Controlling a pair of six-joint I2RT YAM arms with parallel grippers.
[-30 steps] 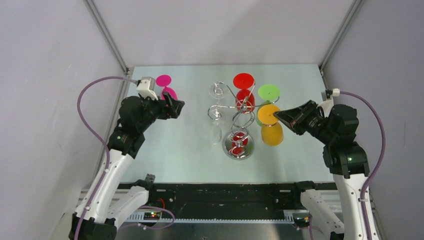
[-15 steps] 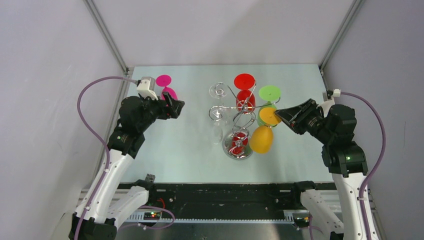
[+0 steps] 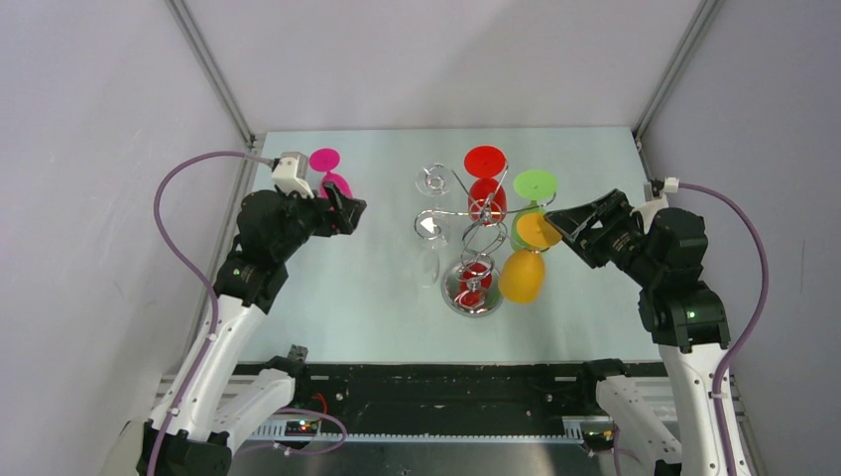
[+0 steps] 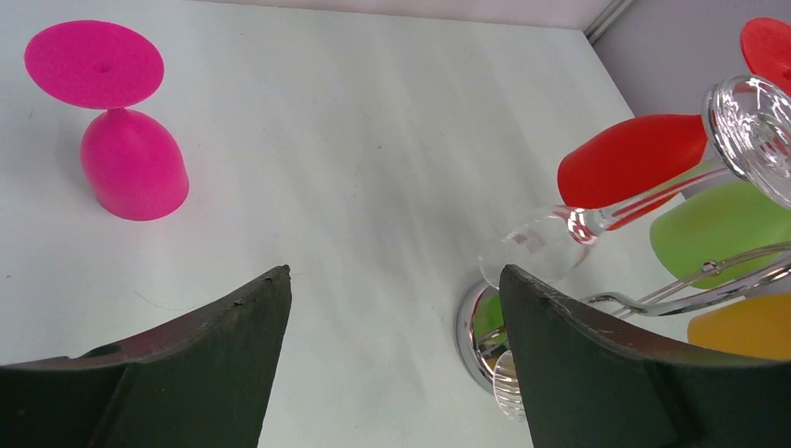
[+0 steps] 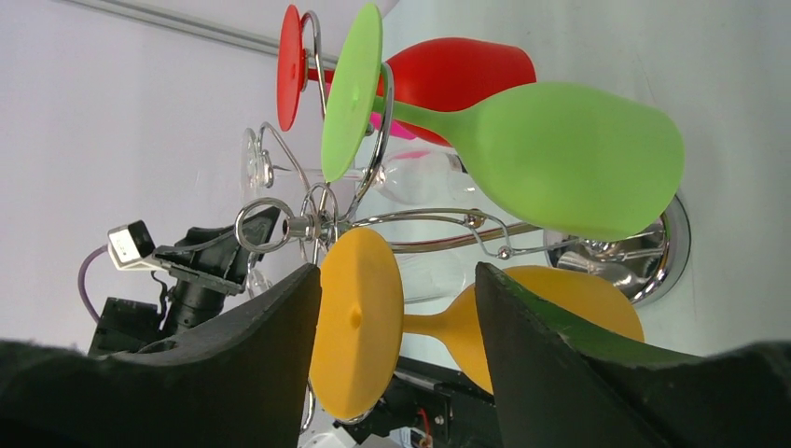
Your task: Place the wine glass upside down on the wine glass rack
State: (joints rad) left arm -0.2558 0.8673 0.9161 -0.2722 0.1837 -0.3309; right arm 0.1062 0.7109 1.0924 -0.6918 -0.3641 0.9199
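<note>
From my station, the right gripper [image 3: 553, 220] sits at the right side of the rack [image 3: 474, 246], and its wrist camera shows the jaws spread apart on either side of the flat foot of the orange glass [image 5: 359, 327]. There is a clear gap between the foot and one finger [image 5: 522, 355]. I can't tell whether the other finger touches the foot, but nothing is clamped. The orange glass [image 3: 521, 278] hangs upside down from a wire arm on the right of the rack, foot up. Its bowl leans in close to the round mirrored base. A red glass [image 3: 485, 188], a green glass [image 3: 534, 184] and a clear glass [image 3: 428, 183] also hang upside down from the curled arms. Off to the left, the left gripper [image 3: 347, 211] is held above the table [image 3: 367, 288], well apart from the rack. Its jaws are wide open and bare tabletop and the edge of the rack's base show between them. A pink glass [image 4: 131, 168] stands upside down on the table near the far left corner, just behind that arm.
</note>
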